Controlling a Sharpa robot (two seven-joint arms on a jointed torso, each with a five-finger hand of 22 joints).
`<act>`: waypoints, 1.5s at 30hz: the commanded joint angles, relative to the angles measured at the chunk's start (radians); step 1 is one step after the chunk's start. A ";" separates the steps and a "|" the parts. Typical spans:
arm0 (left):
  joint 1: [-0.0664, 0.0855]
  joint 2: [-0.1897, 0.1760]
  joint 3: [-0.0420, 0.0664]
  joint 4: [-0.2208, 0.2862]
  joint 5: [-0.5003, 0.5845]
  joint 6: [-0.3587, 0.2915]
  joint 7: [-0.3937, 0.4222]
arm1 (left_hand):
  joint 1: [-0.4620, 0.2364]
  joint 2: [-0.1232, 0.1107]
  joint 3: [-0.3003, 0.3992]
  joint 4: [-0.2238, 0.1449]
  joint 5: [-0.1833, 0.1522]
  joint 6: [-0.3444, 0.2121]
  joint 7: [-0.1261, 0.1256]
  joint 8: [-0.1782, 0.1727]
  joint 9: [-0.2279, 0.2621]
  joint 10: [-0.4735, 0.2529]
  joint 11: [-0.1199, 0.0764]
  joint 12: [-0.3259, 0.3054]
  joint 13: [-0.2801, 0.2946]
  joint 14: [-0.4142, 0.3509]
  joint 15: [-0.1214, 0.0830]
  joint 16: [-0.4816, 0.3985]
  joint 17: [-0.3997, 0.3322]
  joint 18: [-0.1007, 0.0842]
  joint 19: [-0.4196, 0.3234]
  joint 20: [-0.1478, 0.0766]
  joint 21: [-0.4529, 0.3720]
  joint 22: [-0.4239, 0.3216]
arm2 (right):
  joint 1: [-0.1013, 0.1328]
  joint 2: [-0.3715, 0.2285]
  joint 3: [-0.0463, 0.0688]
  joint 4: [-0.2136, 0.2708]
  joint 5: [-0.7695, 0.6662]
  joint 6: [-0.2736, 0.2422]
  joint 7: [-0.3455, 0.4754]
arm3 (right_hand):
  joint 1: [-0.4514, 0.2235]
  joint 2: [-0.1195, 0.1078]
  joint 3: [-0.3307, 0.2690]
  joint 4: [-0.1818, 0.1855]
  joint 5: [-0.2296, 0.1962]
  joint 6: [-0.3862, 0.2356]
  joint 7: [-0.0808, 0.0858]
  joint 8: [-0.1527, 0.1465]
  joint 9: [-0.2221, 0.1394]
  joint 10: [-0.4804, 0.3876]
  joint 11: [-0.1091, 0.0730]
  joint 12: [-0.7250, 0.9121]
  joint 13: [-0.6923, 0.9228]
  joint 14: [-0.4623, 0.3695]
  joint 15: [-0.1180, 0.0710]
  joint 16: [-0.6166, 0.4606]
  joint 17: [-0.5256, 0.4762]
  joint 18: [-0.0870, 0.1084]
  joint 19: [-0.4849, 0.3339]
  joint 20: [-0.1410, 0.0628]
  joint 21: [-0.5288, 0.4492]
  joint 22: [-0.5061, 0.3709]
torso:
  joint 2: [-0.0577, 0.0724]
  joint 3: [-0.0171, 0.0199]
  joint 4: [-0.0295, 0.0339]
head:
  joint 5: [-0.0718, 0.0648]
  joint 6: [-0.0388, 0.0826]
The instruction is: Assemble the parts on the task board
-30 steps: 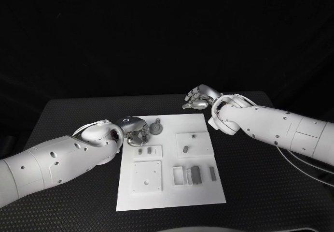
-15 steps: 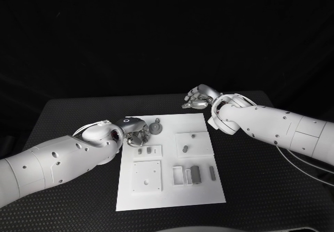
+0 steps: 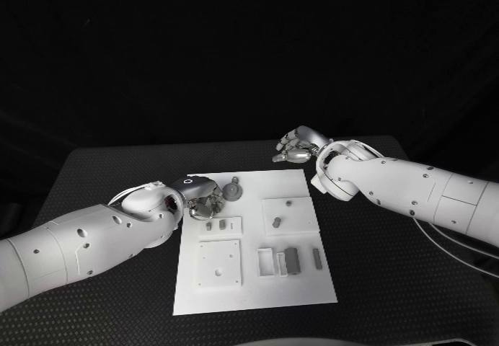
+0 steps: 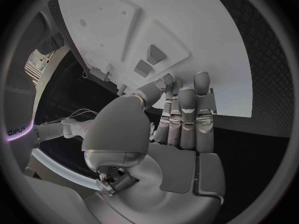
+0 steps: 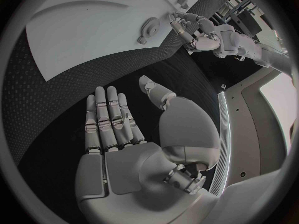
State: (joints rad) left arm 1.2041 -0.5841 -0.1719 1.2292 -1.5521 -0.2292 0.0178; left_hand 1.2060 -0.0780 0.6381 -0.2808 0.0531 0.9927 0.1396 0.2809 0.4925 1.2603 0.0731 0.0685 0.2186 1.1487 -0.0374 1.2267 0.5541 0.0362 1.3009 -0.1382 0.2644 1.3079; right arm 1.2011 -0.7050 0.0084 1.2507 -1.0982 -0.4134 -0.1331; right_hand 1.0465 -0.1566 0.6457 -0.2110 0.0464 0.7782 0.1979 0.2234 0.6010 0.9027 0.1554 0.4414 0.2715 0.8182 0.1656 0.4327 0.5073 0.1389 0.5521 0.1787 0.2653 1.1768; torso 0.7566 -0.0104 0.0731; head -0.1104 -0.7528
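Observation:
The white task board (image 3: pixel 254 285) lies in the middle of the black table. Grey parts sit on it: a gear (image 3: pixel 234 191) near its far edge, a peg (image 3: pixel 277 222) in a square plate, and several small blocks (image 3: pixel 292 259) lower down. My left hand (image 3: pixel 200 196) hovers at the board's far left corner, beside the gear. Its fingers (image 4: pixel 182 114) are curled nearly closed over the board, holding nothing. My right hand (image 3: pixel 298 145) floats past the board's far right corner, palm (image 5: pixel 118 134) open and empty.
Black textured table (image 3: pixel 405 274) surrounds the board on all sides. The right wrist view takes in the board (image 5: pixel 87 30), the gear (image 5: pixel 148 26) and my left hand (image 5: pixel 202 32) beyond it.
My left hand has not moved. The right hand and the parts have stayed put.

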 commanded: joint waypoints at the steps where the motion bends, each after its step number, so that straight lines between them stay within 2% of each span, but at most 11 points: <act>1: -0.007 0.000 -0.005 0.000 0.020 0.000 0.015 | 0.003 -0.015 0.001 0.000 0.002 -0.019 0.006 -0.012 -0.006 -0.013 0.002 -0.004 -0.002 -0.011 0.000 -0.001 -0.001 0.043 -0.013 0.000 -0.007 0.021 | 0.000 0.000 0.000 0.000 -0.003 0.009 0.007 | -0.007 -0.002 -0.005 0.004 0.002 -0.006 0.015 -0.003 -0.001 0.003 0.002 -0.006 -0.001 0.005 0.001 -0.005 -0.001 -0.010 -0.005 0.003 -0.004 0.001 | 0.000 0.0007 -0.0004 | 0.001 -0.001; 6: -0.007 0.000 -0.005 -0.002 0.029 0.019 0.000 | -0.001 -0.035 -0.005 0.000 0.002 -0.069 0.017 -0.036 -0.019 -0.038 0.011 -0.004 -0.007 -0.029 0.009 -0.008 -0.003 0.043 -0.028 0.009 -0.017 0.020 | 0.000 -0.001 0.000 0.001 -0.003 0.010 0.006 | -0.007 -0.003 -0.005 0.003 0.002 -0.007 0.015 -0.004 -0.002 0.002 0.002 -0.007 -0.003 0.004 0.002 -0.006 -0.001 -0.010 -0.005 0.003 -0.005 0.002 | 0.000 0.0002 -0.0004 | 0.000 0.001; 8: -0.006 -0.001 -0.005 -0.003 0.034 0.026 -0.004 | -0.015 -0.043 -0.014 0.005 0.002 -0.108 0.022 -0.055 -0.028 -0.053 0.017 -0.005 -0.010 -0.038 0.014 -0.012 -0.005 0.043 -0.035 0.013 -0.022 0.020 | 0.000 -0.001 0.000 0.001 -0.003 0.010 0.006 | -0.007 -0.003 -0.005 0.003 0.002 -0.007 0.015 -0.004 -0.002 0.002 0.002 -0.007 -0.004 0.004 0.002 -0.006 -0.001 -0.010 -0.006 0.003 -0.005 0.002 | 0.000 0.0004 -0.0005 | 0.001 0.001; 10: -0.006 -0.002 -0.005 -0.004 0.034 0.029 -0.009 | -0.023 -0.045 -0.024 0.007 0.003 -0.134 0.011 -0.066 -0.033 -0.063 0.020 -0.004 -0.011 -0.043 0.017 -0.012 -0.005 0.045 -0.039 0.016 -0.025 0.020 | 0.000 -0.002 0.000 0.002 -0.003 0.010 0.006 | -0.007 -0.003 -0.005 0.004 0.002 -0.008 0.016 -0.004 -0.002 0.002 0.002 -0.007 -0.004 0.004 0.002 -0.007 -0.001 -0.010 -0.006 0.003 -0.006 0.002 | 0.000 0.0007 -0.0008 | 0.000 0.001; 13: -0.006 -0.002 -0.005 -0.005 0.034 0.034 -0.013 | -0.029 -0.048 -0.033 0.008 0.003 -0.146 0.012 -0.069 -0.034 -0.072 0.022 -0.004 -0.013 -0.046 0.020 -0.011 -0.005 0.047 -0.042 0.019 -0.026 0.021 | 0.000 -0.003 0.000 0.002 -0.003 0.010 0.005 | -0.006 -0.003 -0.005 0.004 0.002 -0.008 0.016 -0.004 -0.002 0.002 0.002 -0.007 -0.005 0.004 0.002 -0.007 -0.001 -0.010 -0.006 0.003 -0.006 0.003 | 0.000 0.0002 0.0000 | 0.000 0.001; 26: -0.006 -0.007 -0.004 -0.004 0.034 0.028 -0.017 | -0.029 -0.050 -0.041 0.009 0.003 -0.161 0.009 -0.072 -0.034 -0.083 0.025 -0.003 -0.014 -0.049 0.022 -0.009 -0.005 0.051 -0.042 0.022 -0.028 0.021 | 0.000 -0.003 0.000 0.000 -0.003 0.015 0.005 | -0.006 -0.004 -0.005 0.004 0.002 -0.009 0.016 -0.004 -0.003 0.001 0.003 -0.008 -0.007 0.003 0.003 -0.008 -0.001 -0.011 -0.007 0.003 -0.007 0.003 | 0.000 -0.0006 0.0000 | 0.000 0.001; 33: -0.007 -0.027 -0.003 -0.002 0.034 0.000 -0.014 | -0.026 -0.056 -0.043 0.007 0.003 -0.160 0.007 -0.069 -0.033 -0.089 0.027 -0.004 -0.014 -0.049 0.024 -0.008 -0.005 0.052 -0.042 0.023 -0.029 0.021 | -0.001 -0.008 0.000 0.002 -0.011 0.043 0.010 | 0.000 -0.001 -0.003 0.001 0.002 -0.008 0.015 -0.004 -0.003 0.002 0.003 -0.007 -0.011 0.006 0.002 -0.008 0.000 -0.010 -0.006 0.002 -0.009 0.005 | 0.000 -0.0006 0.0000 | -0.001 0.004; 37: -0.006 -0.051 0.000 0.001 0.050 -0.014 -0.011 | -0.025 -0.061 -0.044 0.009 0.003 -0.155 0.008 -0.063 -0.030 -0.101 0.031 -0.004 -0.016 -0.056 0.028 -0.011 -0.007 0.053 -0.048 0.027 -0.033 0.020 | -0.002 -0.014 0.000 0.003 -0.057 0.085 0.039 | 0.013 0.002 -0.001 -0.010 0.002 -0.007 0.014 -0.002 -0.004 0.003 0.002 -0.006 -0.016 0.011 0.000 -0.007 0.002 -0.008 -0.001 0.002 -0.009 0.008 | 0.000 -0.0007 -0.0009 | -0.005 0.011; 38: -0.006 -0.059 0.001 0.002 0.067 -0.013 -0.011 | -0.025 -0.062 -0.044 0.009 0.003 -0.155 0.008 -0.062 -0.029 -0.105 0.032 -0.004 -0.016 -0.058 0.029 -0.012 -0.008 0.053 -0.049 0.028 -0.034 0.020 | -0.002 -0.015 0.000 0.000 -0.057 0.122 0.067 | 0.018 0.003 0.000 -0.014 0.002 -0.006 0.013 -0.002 -0.004 0.004 0.002 -0.006 -0.018 0.015 -0.002 -0.005 0.003 -0.007 0.002 0.001 -0.009 0.009 | 0.000 -0.0006 -0.0014 | -0.006 0.013; 39: -0.006 -0.064 0.003 0.001 0.080 -0.013 -0.011 | -0.024 -0.063 -0.044 0.010 0.003 -0.156 0.008 -0.062 -0.029 -0.107 0.033 -0.005 -0.017 -0.058 0.030 -0.012 -0.008 0.054 -0.049 0.029 -0.034 0.020 | -0.002 -0.016 -0.001 -0.001 -0.060 0.138 0.074 | 0.020 0.004 0.000 -0.016 0.002 -0.005 0.012 -0.001 -0.004 0.004 0.003 -0.005 -0.019 0.020 -0.004 -0.003 0.005 -0.006 0.006 0.001 -0.008 0.010 | 0.000 -0.0005 -0.0014 | -0.007 0.013; 45: -0.007 -0.110 0.030 -0.008 0.173 -0.024 -0.010 | -0.021 -0.064 -0.043 0.011 0.003 -0.155 0.015 -0.058 -0.028 -0.119 0.036 -0.004 -0.018 -0.058 0.032 -0.012 -0.009 0.057 -0.048 0.031 -0.035 0.020 | -0.004 -0.037 -0.003 0.002 -0.194 0.186 0.113 | 0.034 0.011 0.000 -0.033 0.002 0.010 0.007 0.008 -0.003 0.020 -0.003 0.004 -0.028 0.058 -0.023 0.014 0.016 0.007 0.045 -0.003 0.000 0.016 | -0.001 -0.0011 0.0000 | -0.017 0.018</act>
State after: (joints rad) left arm 1.1970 -0.6884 -0.1442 1.2213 -1.4587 -0.2407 0.0110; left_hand 1.1826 -0.1330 0.5985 -0.2728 0.0531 0.8394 0.1480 0.2180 0.4639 1.1537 0.1023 0.0694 0.2000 1.0966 -0.0069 1.2198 0.5462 0.0426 1.2560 -0.1090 0.2331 1.3075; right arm 1.1978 -0.7374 0.0056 1.2504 -1.1827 -0.3004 -0.0800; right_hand 1.0693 -0.1449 0.6430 -0.2389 0.0464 0.7826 0.1987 0.2277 0.5982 0.9177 0.1516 0.4416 0.2438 0.8729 0.1434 0.4451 0.5228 0.1389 0.5948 0.1763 0.2614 1.1919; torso 0.7569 -0.0114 0.0721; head -0.1238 -0.7360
